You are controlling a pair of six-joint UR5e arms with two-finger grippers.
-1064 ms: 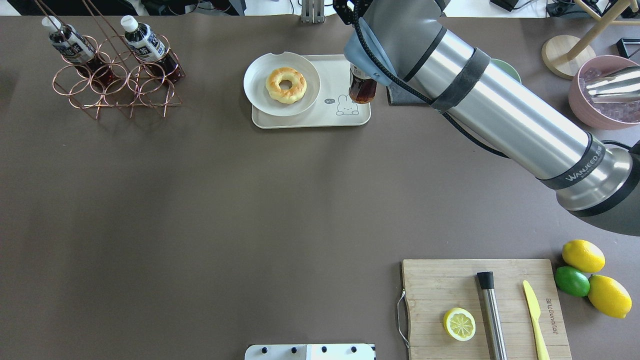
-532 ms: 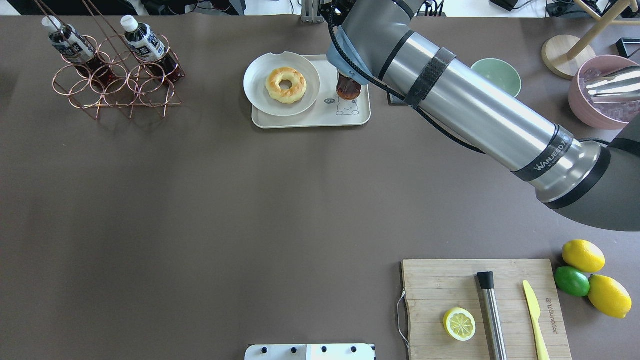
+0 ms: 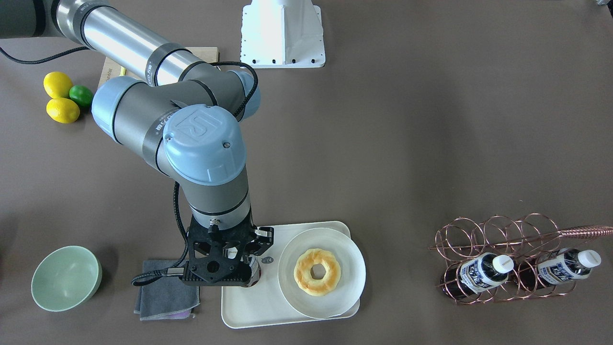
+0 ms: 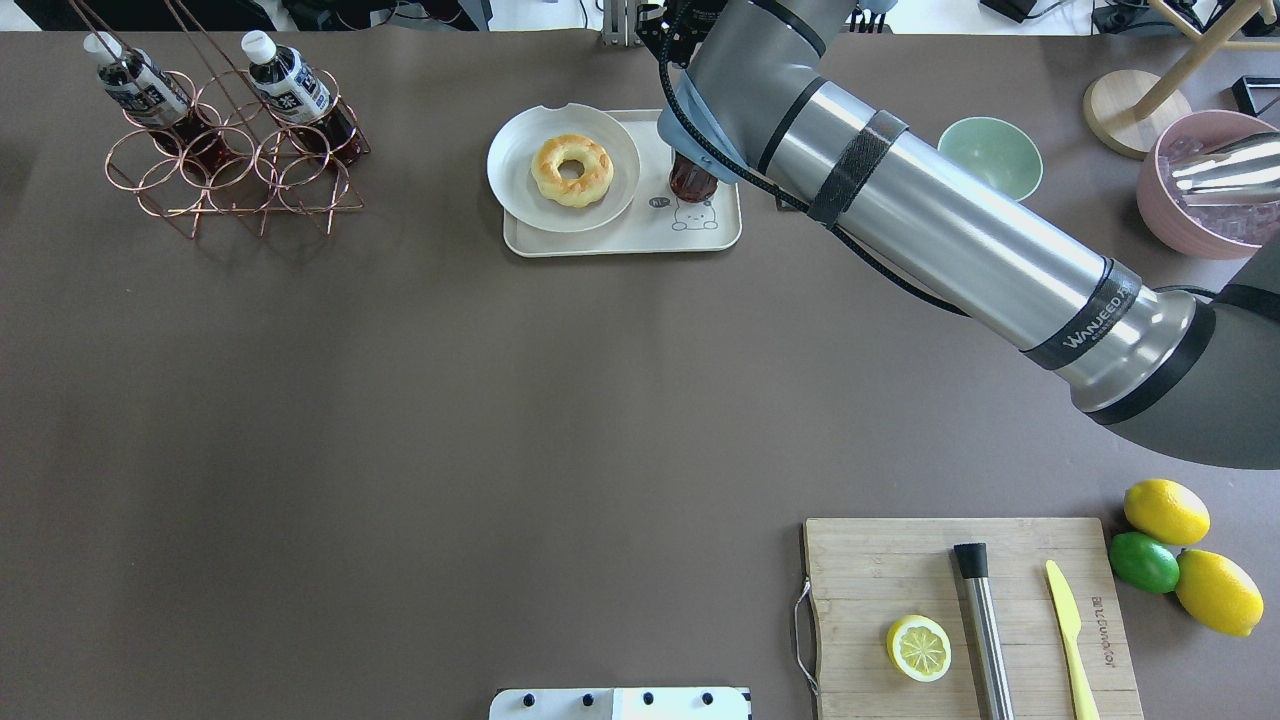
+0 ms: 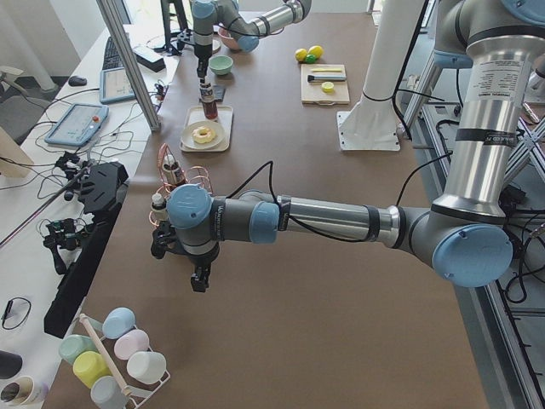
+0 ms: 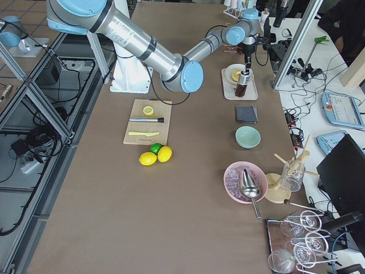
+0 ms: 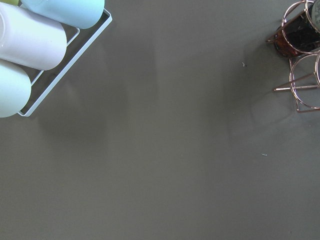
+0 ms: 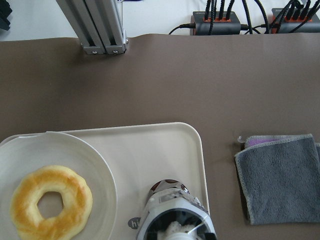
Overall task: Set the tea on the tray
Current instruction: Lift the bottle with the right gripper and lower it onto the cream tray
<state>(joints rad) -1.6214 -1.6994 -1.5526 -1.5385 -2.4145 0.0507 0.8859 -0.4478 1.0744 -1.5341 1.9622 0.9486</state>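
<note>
My right gripper (image 6: 246, 67) is shut on the top of a tea bottle (image 4: 692, 180) and holds it upright over the right half of the cream tray (image 4: 620, 240), just behind the bear drawing. The bottle also shows in the front view (image 3: 252, 276) and from above in the right wrist view (image 8: 175, 215). I cannot tell whether its base touches the tray. Two more tea bottles (image 4: 140, 90) (image 4: 290, 85) lie in the copper wire rack (image 4: 235, 185). My left gripper (image 5: 197, 279) hangs over bare table near that rack; I cannot tell whether it is open.
A round white plate (image 4: 510, 150) with a doughnut (image 4: 572, 170) fills the tray's left half. A grey cloth (image 3: 165, 290) and a green bowl (image 4: 990, 155) lie right of the tray. A wooden board (image 4: 870, 560) sits at the front right. A cup rack (image 7: 30, 45) is near my left wrist.
My right arm has carried the tea bottle leftwards from the tray's right edge to a spot nearer the plate, behind the bear drawing.
</note>
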